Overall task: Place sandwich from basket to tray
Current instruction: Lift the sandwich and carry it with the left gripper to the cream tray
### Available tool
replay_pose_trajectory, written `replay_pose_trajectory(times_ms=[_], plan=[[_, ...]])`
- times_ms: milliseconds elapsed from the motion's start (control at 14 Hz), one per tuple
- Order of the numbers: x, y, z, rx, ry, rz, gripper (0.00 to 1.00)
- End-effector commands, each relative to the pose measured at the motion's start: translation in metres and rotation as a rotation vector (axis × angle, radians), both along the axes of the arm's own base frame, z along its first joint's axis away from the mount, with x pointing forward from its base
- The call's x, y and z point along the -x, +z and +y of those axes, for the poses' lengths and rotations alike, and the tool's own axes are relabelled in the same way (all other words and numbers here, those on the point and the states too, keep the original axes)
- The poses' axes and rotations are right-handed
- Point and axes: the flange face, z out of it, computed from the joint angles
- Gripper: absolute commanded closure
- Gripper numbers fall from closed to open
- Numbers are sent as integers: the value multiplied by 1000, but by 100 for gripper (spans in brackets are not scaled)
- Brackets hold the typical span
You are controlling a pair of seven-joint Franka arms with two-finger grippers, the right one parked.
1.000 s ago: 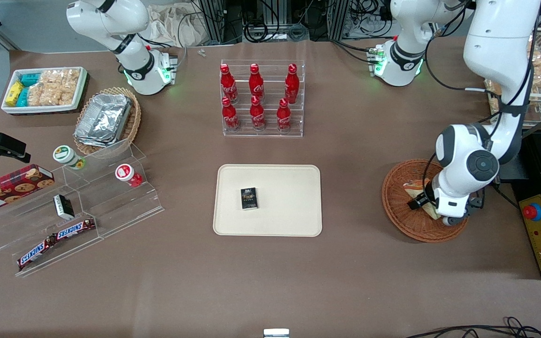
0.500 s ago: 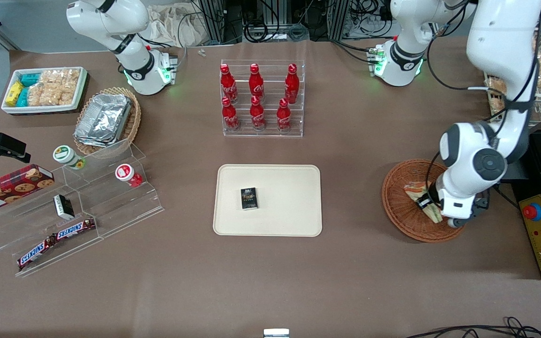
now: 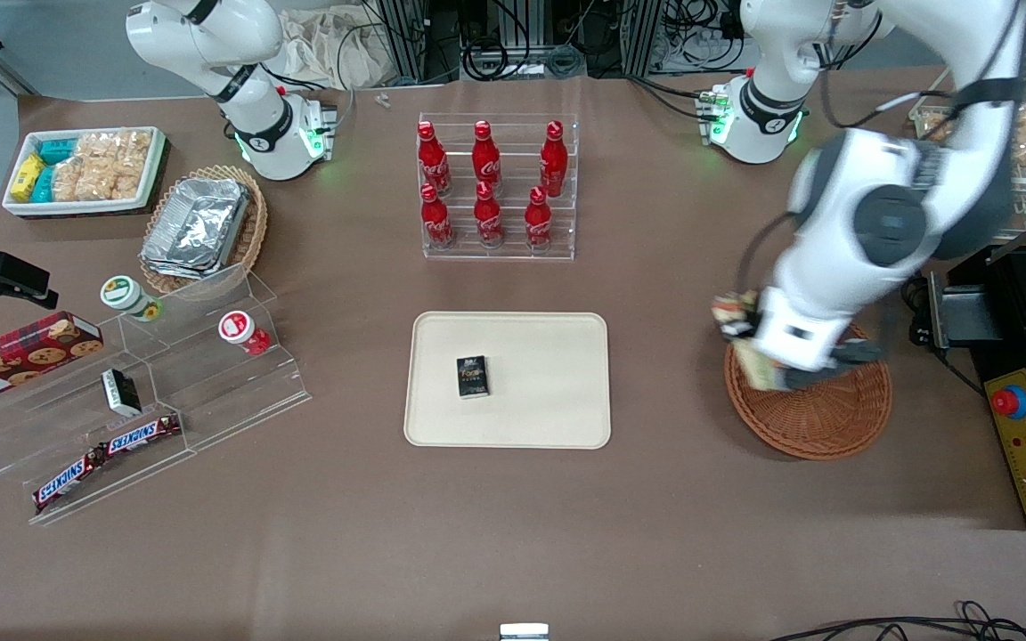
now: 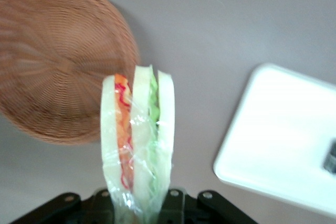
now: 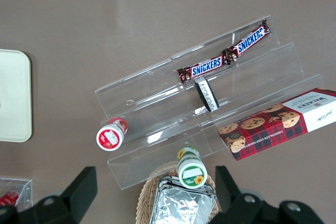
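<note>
My left gripper (image 3: pixel 745 345) is shut on the sandwich (image 3: pixel 730 312) and holds it in the air above the rim of the round reddish-brown basket (image 3: pixel 820 418), on the side nearest the tray. In the left wrist view the wrapped sandwich (image 4: pixel 137 145) stands on edge between the fingers of the gripper (image 4: pixel 139 208), with orange-red and green layers showing. The basket (image 4: pixel 58 66) lies below it with nothing in it. The cream tray (image 3: pixel 549 418) sits mid-table and also shows in the left wrist view (image 4: pixel 283 140).
A small black box (image 3: pixel 472 376) lies on the tray. A clear rack of red bottles (image 3: pixel 495 187) stands farther from the front camera than the tray. A control box with a red button (image 3: pixel 1025 441) sits beside the basket. Snack stands (image 3: pixel 148 392) lie toward the parked arm's end.
The gripper has closed on the sandwich in the basket, lifted it clear and swung toward the tray. The basket now holds nothing.
</note>
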Motion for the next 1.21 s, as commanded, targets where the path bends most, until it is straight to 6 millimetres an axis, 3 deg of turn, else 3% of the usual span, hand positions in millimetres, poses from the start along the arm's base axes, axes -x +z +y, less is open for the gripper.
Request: replay_pose_trajectory(times_ms=[0,143,286,500,643,714,857,929,1071,1143], plan=[[0,-45,-75,72,-120,14,100],[10,-74,-136,110,-207,-27,100],[19,-119,-171,103,-270,-49,100],[12,-178,-176,86,-344,-107,98],[10,-194,-172,78,-354,-106,93],[8,-198,-170,77,-350,-102,82],[8,-205,-168,74,-370,-95,45],[8,-205,-168,75,-387,-95,0],[3,-185,-164,82,-358,-109,0],[-5,-153,-153,81,-337,-139,0]])
